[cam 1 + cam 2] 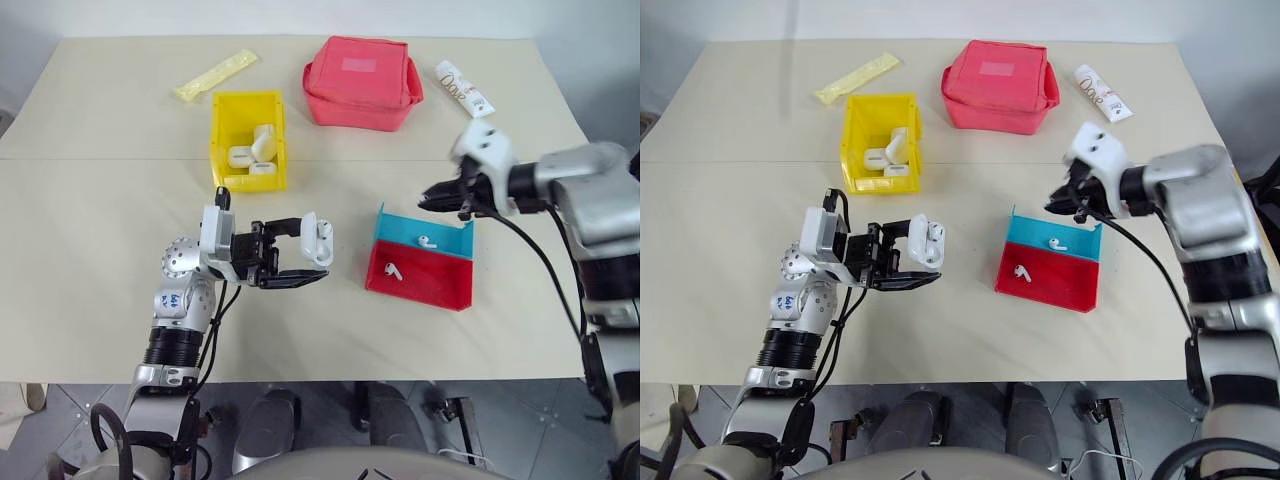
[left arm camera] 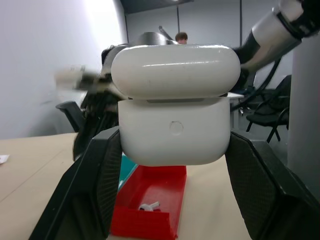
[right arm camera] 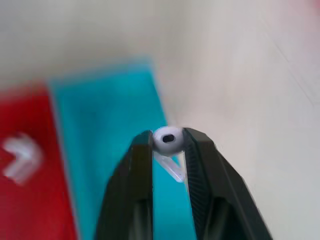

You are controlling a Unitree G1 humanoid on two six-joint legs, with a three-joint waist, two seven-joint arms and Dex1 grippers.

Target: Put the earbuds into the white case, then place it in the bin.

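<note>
Red pouch [image 1: 361,83] at 12 o'clock on the bench [image 1: 100,270]. Yellow packet [image 1: 215,75] at 11, white tube [image 1: 464,88] at 1. Red tray [image 1: 425,283] and blue tray [image 1: 400,229] touching, at 3.

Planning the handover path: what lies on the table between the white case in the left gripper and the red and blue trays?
Nothing: in the left eye view, only bare table separates the white case from the trays.
</note>
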